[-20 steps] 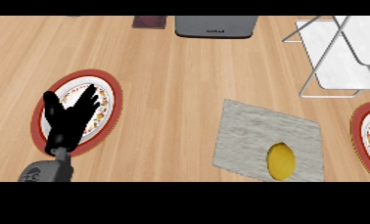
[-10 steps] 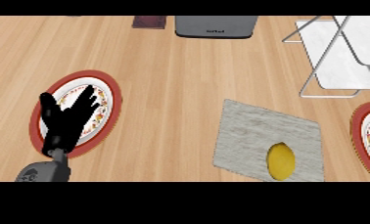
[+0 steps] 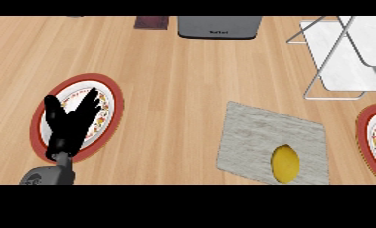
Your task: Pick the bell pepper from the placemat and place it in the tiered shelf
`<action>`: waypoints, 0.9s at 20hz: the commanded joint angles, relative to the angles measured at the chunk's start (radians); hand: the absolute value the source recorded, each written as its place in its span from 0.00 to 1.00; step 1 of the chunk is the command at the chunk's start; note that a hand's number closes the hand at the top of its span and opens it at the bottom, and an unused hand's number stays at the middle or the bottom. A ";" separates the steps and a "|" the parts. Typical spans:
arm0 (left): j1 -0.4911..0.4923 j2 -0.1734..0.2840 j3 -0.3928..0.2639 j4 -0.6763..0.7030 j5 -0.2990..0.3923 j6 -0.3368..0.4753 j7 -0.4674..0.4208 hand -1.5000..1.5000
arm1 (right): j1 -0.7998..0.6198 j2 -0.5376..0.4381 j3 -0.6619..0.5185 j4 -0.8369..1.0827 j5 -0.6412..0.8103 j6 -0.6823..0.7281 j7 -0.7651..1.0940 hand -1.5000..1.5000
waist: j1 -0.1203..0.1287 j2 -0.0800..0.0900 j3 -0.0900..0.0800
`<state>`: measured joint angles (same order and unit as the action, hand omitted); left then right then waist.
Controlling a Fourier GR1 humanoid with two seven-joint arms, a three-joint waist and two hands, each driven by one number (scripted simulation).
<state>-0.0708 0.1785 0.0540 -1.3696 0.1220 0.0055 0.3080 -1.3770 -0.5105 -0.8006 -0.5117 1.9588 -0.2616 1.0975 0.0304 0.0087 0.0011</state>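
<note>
yellow bell pepper [image 3: 286,163] on placemat [image 3: 257,137], left hand [image 3: 68,125] far off, fingers spread

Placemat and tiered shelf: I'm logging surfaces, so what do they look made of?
The placemat looks like grey woven cloth, matte and mottled. The tiered shelf looks like thin pale metal rods around flat white panels, though painted plastic is possible.

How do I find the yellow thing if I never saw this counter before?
Start at the grey placemat lying on the wooden counter, toward the view's lower right, below the white tiered shelf. The yellow bell pepper sits near the mat's lower edge. It is the only yellow thing here; the red-rimmed plates beside the mat are flat and patterned.
</note>
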 commanded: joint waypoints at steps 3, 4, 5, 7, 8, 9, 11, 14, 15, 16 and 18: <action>0.005 0.005 0.021 0.040 0.012 -0.014 -0.015 0.50 | -0.011 -0.003 -0.003 -0.039 -0.012 -0.059 0.131 1.00 | -0.008 0.000 -0.002; 0.025 -0.033 -0.023 0.017 -0.017 0.006 -0.029 0.50 | -0.014 -0.011 -0.007 -0.064 -0.001 -0.120 0.153 1.00 | 0.004 0.004 -0.001; -0.008 -0.011 -0.008 0.020 -0.009 -0.002 -0.008 0.50 | -0.009 0.024 0.010 -0.083 0.021 -0.139 0.188 0.00 | 0.001 0.003 -0.001; -0.009 0.025 0.022 -0.007 0.013 -0.015 0.027 0.50 | 0.005 0.020 -0.005 -0.139 0.005 -0.173 0.163 0.00 | -0.004 -0.003 -0.001; 0.020 -0.029 -0.019 0.022 -0.022 0.011 -0.023 0.50 | 0.019 -0.001 -0.014 -0.141 -0.008 -0.205 0.119 0.00 | -0.006 0.001 -0.001; 0.001 -0.009 -0.006 0.016 -0.013 0.000 -0.012 0.50 | -0.002 -0.002 -0.030 -0.155 -0.025 -0.205 0.121 0.00 | -0.004 0.000 -0.001; -0.005 0.005 0.016 0.032 0.004 -0.013 -0.013 0.50 | 0.004 0.020 -0.036 -0.195 -0.036 -0.280 0.110 0.00 | -0.002 0.002 -0.001; 0.024 0.014 0.013 -0.010 0.006 -0.020 0.000 0.50 | 0.022 0.049 -0.053 -0.239 -0.054 -0.365 0.102 0.00 | 0.006 0.000 0.000; 0.012 0.011 0.016 -0.009 0.010 -0.013 0.019 0.50 | 0.016 0.053 -0.057 -0.264 -0.067 -0.390 0.083 0.00 | 0.001 -0.001 0.000; -0.012 -0.007 -0.005 0.023 -0.020 0.008 0.007 0.50 | -0.017 0.064 -0.053 -0.258 -0.061 -0.421 0.093 0.00 | 0.008 0.007 -0.001; -0.027 -0.016 0.001 -0.008 -0.006 0.019 0.030 0.50 | -0.003 0.049 -0.068 -0.290 -0.070 -0.479 0.070 0.00 | 0.005 0.004 0.000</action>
<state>-0.0750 0.1786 0.0612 -1.3673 0.1214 0.0012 0.3136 -1.3688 -0.4715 -0.8584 -0.7614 1.9024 -0.5613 1.0507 0.0330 0.0097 0.0016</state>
